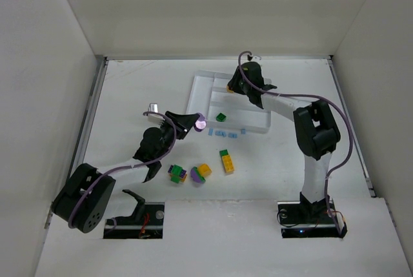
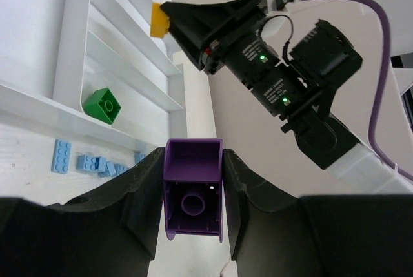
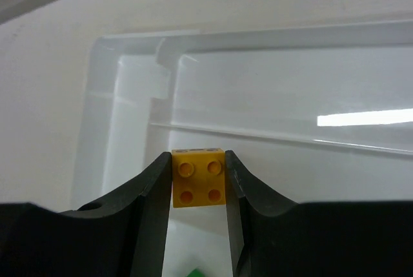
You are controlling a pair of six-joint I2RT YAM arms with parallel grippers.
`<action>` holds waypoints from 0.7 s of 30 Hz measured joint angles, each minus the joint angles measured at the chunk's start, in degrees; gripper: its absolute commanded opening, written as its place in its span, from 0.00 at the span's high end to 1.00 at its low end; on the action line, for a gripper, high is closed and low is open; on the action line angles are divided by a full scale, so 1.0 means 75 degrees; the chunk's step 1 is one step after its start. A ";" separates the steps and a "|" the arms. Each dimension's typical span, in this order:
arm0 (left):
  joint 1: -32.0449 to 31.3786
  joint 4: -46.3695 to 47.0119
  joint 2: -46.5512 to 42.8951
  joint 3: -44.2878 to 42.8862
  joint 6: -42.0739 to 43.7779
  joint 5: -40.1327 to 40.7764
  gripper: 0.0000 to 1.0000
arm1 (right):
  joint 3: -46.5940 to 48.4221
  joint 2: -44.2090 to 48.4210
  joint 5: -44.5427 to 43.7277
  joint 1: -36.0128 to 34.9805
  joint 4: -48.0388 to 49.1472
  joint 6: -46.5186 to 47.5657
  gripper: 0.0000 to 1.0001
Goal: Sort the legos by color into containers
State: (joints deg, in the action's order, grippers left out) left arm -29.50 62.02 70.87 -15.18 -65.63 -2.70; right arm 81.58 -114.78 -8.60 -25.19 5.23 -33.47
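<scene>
The right jaws hold a small yellow plastic brick (image 3: 199, 185) over the white plastic tray (image 1: 192, 96) to drop it in, and the left jaws hold a small purple plastic brick (image 2: 193, 196) nearby.

The right wrist view's edge cuts off a green brick (image 3: 193, 272); from above, pale blue bricks (image 1: 226, 133) are too small to count.
</scene>
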 measured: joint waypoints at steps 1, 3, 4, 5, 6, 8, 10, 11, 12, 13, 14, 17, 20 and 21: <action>0.0006 0.0000 -0.0035 0.0035 0.0012 0.0000 0.79 | 0.0006 -0.0050 -0.0061 0.0003 -0.0146 0.0082 0.69; 0.0050 -0.0015 -0.0099 0.0096 0.0029 -0.0009 0.78 | 0.0006 -0.0076 -0.0152 -0.0009 -0.0463 0.0227 0.68; 0.0073 -0.0026 -0.0119 0.0111 0.0032 -0.0006 0.78 | 0.0006 -0.0073 -0.0204 -0.0020 -0.0536 0.0297 0.68; 0.0096 -0.0026 -0.0137 0.0128 0.0032 -0.0003 0.78 | 0.0006 -0.0076 -0.0268 -0.0041 -0.0565 0.0364 0.68; 0.0102 -0.0026 -0.0146 0.0137 0.0035 0.0015 0.78 | 0.0006 -0.0076 -0.0329 -0.0061 -0.0600 0.0428 0.67; 0.0099 -0.0032 -0.0146 0.0143 0.0035 0.0020 0.78 | 0.0006 -0.0090 -0.0452 -0.0140 -0.0673 0.0527 0.64; 0.0099 -0.0029 -0.0146 0.0143 0.0038 0.0020 0.78 | 0.0006 -0.0117 -0.0522 -0.0216 -0.0699 0.0592 0.55; 0.0099 -0.0032 -0.0146 0.0143 0.0041 0.0020 0.78 | 0.0006 -0.0131 -0.0539 -0.0256 -0.0711 0.0618 0.48; 0.0096 -0.0032 -0.0146 0.0143 0.0041 0.0023 0.78 | 0.0006 -0.0140 -0.0562 -0.0274 -0.0714 0.0647 0.42; 0.0093 -0.0032 -0.0146 0.0143 0.0050 0.0026 0.78 | 0.0006 -0.0143 -0.0589 -0.0306 -0.0717 0.0667 0.37; 0.0093 -0.0032 -0.0146 0.0143 0.0061 0.0035 0.78 | 0.0006 -0.0143 -0.0600 -0.0321 -0.0717 0.0694 0.34; 0.0090 -0.0064 -0.0146 0.0140 0.0099 0.0093 0.78 | -0.0012 -0.0128 -0.0609 -0.0344 -0.0685 0.0729 0.28; 0.0067 -0.0262 -0.0134 0.0061 0.0181 0.0204 0.78 | -0.0463 0.0189 -0.0624 -0.0347 -0.0548 0.0726 0.29; 0.0032 -0.0370 -0.0114 -0.0020 0.0221 0.0280 0.78 | -0.0778 0.0440 -0.0656 -0.0347 -0.0460 0.0717 0.32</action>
State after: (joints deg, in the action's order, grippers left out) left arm -29.26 59.24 70.02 -15.33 -63.96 -0.60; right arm 75.75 -111.48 -13.52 -27.79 1.78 -28.10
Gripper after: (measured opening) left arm 0.341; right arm 0.718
